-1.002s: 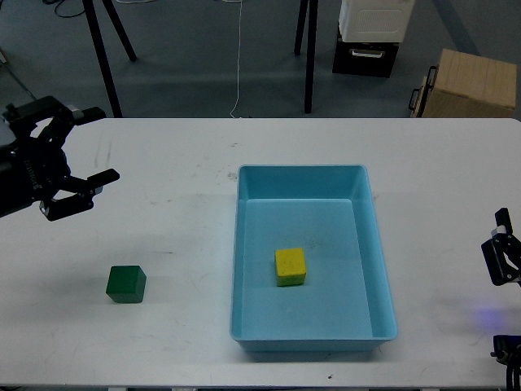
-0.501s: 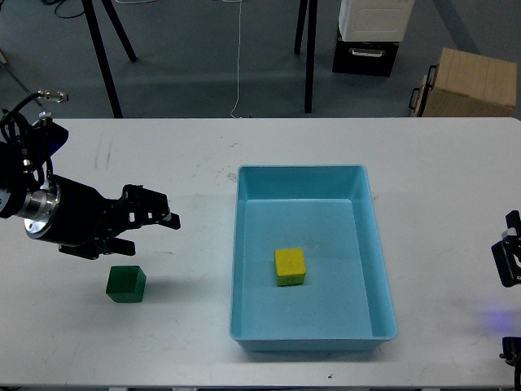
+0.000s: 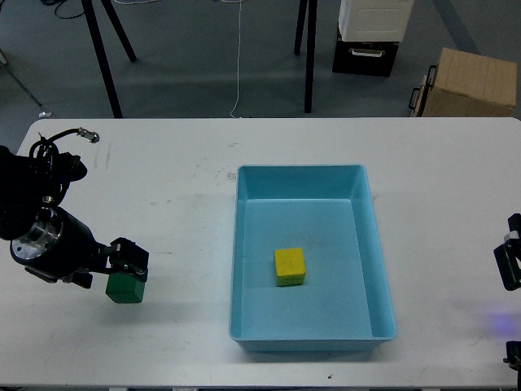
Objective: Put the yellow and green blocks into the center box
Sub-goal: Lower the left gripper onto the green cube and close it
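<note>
Left fingers (image 3: 130,262) now down at green block (image 3: 125,289)

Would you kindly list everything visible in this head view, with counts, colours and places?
Green block: one, dark green, on the table's left front, partly under the left gripper.
Yellow block: one, yellow, inside the box near its middle.
Box: one, light blue, open-topped, at the table's centre.
Table: one, white.
Stand legs: several, black, on the floor behind the table.
Storage bin: one, black, with a white container on top, on the floor just right of centre.
Wooden crate: one, tan, far right on the floor.
Left gripper: one, black, right at the green block.
Right gripper: one, black, at the right edge, mostly cut off.
</note>
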Robot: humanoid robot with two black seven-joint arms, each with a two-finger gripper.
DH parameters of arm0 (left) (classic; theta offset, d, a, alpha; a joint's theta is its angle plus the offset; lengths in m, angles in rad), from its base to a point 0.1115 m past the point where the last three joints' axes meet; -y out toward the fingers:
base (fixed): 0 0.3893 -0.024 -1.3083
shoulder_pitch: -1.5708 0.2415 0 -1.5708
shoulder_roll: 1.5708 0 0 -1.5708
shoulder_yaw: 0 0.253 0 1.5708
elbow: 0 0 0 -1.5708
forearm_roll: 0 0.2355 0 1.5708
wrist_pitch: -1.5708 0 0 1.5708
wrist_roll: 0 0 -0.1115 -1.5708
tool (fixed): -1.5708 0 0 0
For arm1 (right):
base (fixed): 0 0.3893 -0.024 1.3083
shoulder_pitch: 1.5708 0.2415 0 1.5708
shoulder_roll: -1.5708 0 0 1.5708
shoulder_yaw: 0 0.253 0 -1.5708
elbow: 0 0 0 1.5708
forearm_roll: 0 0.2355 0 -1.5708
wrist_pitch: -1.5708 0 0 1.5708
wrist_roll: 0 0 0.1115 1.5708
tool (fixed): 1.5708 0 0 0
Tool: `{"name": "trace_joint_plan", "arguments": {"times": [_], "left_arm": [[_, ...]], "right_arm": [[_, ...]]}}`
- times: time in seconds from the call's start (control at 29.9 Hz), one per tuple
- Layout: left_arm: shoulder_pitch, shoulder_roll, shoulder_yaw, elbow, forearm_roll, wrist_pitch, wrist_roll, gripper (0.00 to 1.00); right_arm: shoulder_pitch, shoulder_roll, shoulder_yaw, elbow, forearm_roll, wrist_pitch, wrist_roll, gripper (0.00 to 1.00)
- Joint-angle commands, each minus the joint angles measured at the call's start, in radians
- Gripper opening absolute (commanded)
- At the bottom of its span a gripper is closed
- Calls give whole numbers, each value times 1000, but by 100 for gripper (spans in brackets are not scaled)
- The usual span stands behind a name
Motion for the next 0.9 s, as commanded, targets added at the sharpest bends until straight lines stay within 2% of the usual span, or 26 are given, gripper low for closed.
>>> {"name": "trace_joint_plan", "arguments": {"times": [0.0, 0.87], "left_arm": [[43, -83, -2, 65, 9, 17, -1, 100], [159, -110, -7, 150, 13, 45, -11, 100]], "right_arm": [[-3, -2, 0, -5, 1, 0, 0, 100], [-15, -7, 0, -42, -2, 0, -2, 100]]}}
